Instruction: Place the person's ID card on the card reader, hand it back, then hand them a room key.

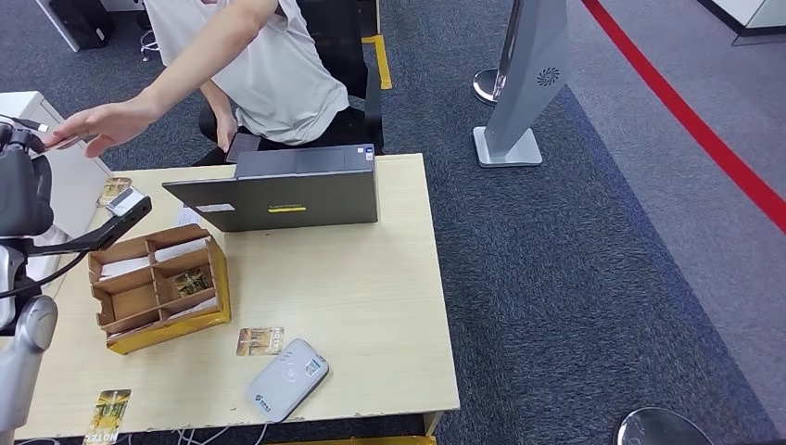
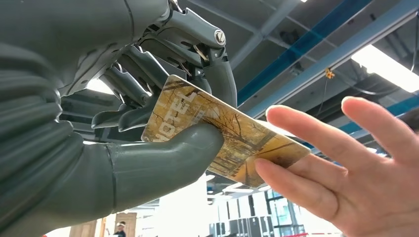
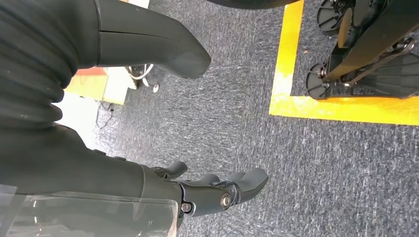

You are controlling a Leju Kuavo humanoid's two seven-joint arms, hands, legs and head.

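My left hand (image 2: 123, 113) pinches a golden hotel room key card (image 2: 222, 133) between its thumb and fingers. A person's hand (image 2: 346, 173) touches the card's far end with its fingertips. In the head view my left hand (image 1: 20, 153) is raised at the far left, meeting the person's outstretched hand (image 1: 93, 125). The grey card reader (image 1: 287, 378) lies near the table's front edge with nothing on it. My right hand (image 3: 212, 190) hangs over the carpet, its fingers apart and holding nothing.
A cardboard organiser box (image 1: 158, 287) with cards stands on the table's left half, with a dark laptop (image 1: 287, 190) behind it. Loose printed cards lie beside the reader (image 1: 259, 340), at the front left corner (image 1: 109, 414) and at the back left (image 1: 115, 190). A person sits behind the table.
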